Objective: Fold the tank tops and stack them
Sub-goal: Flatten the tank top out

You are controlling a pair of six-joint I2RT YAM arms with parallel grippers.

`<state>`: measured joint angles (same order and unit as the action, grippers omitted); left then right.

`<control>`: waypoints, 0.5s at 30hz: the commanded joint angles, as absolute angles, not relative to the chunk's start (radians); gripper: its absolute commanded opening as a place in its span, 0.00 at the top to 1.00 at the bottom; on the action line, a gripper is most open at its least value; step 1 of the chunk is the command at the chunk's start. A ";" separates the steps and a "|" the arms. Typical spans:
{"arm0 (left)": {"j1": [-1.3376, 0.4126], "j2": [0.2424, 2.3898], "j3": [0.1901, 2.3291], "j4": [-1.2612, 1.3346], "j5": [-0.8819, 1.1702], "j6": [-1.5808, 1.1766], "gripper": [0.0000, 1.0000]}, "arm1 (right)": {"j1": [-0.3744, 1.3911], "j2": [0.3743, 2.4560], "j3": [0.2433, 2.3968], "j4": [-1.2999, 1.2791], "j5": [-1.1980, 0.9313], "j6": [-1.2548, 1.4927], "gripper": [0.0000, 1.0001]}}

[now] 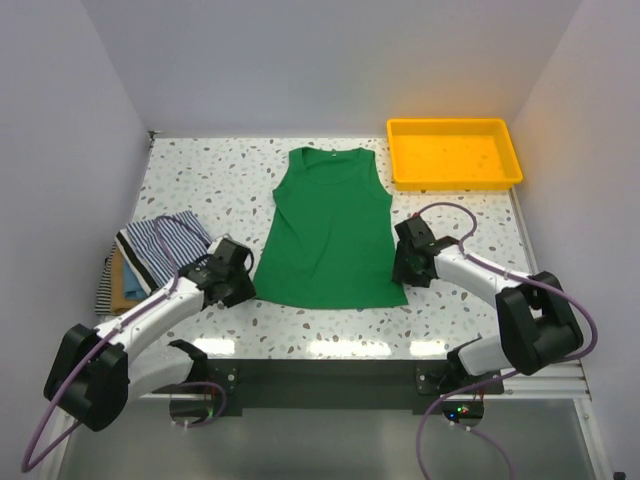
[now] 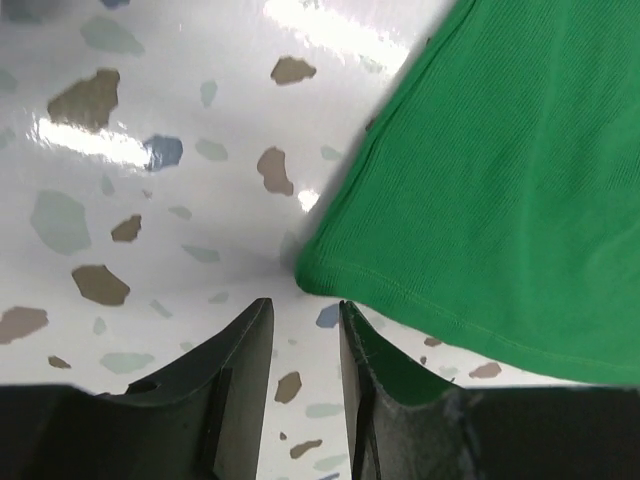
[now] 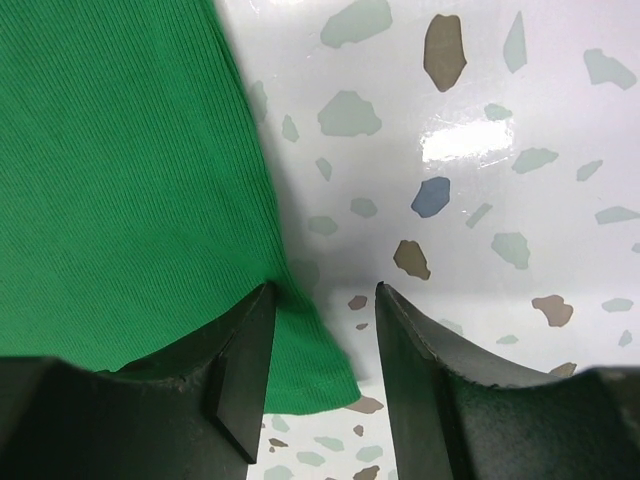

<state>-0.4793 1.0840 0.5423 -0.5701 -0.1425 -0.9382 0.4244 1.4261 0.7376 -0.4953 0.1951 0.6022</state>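
Top view, lower part of frame: both arms reach in from the bottom edge, one to each hem corner of the green tank top (image 1: 330, 235).

- Left gripper (image 2: 305, 305): jaws a narrow gap apart, bare table (image 2: 150, 200) showing between them, nothing held. The hem corner lies just past the fingertips, at frame centre.
- Right gripper (image 3: 325, 290): jaws wider apart, nothing held. One finger lies over the cloth's edge at lower left, the other over bare table.
- Judgement: the symmetric stance at both corners suits pinching the hem to lift it for a fold. No fold made yet.

Green top: centre of top view, spread flat, neck toward the far wall. Fine ribbed knit, stitched hem, limp and thin. It should crease easily but may drag or bunch.

Table: glossy white terrazzo with glare patches, probably slippery under cloth.

Left of frame: pile of tank tops (image 1: 160, 250), striped ones above tan and blue.

Upper right: yellow tray (image 1: 455, 125), rigid plastic, apart from all the cloth.
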 commanded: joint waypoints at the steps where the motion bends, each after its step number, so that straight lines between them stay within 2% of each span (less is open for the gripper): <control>1: -0.479 1.135 0.623 -0.532 -0.248 -0.835 0.62 | 0.420 1.367 0.744 -0.531 0.202 0.591 0.51; 6: -0.472 1.166 0.620 -0.483 -0.221 -0.778 0.59 | 0.422 1.335 0.706 -0.558 0.201 0.595 0.50; 15: -0.456 1.230 0.598 -0.446 -0.181 -0.755 0.65 | 0.420 1.261 0.635 -0.617 0.091 0.653 0.50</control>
<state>-0.4644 1.2304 0.5919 -0.4931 -0.1860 -0.7815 0.4244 1.3060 0.6510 -0.5694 0.1432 0.6174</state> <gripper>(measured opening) 0.358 0.503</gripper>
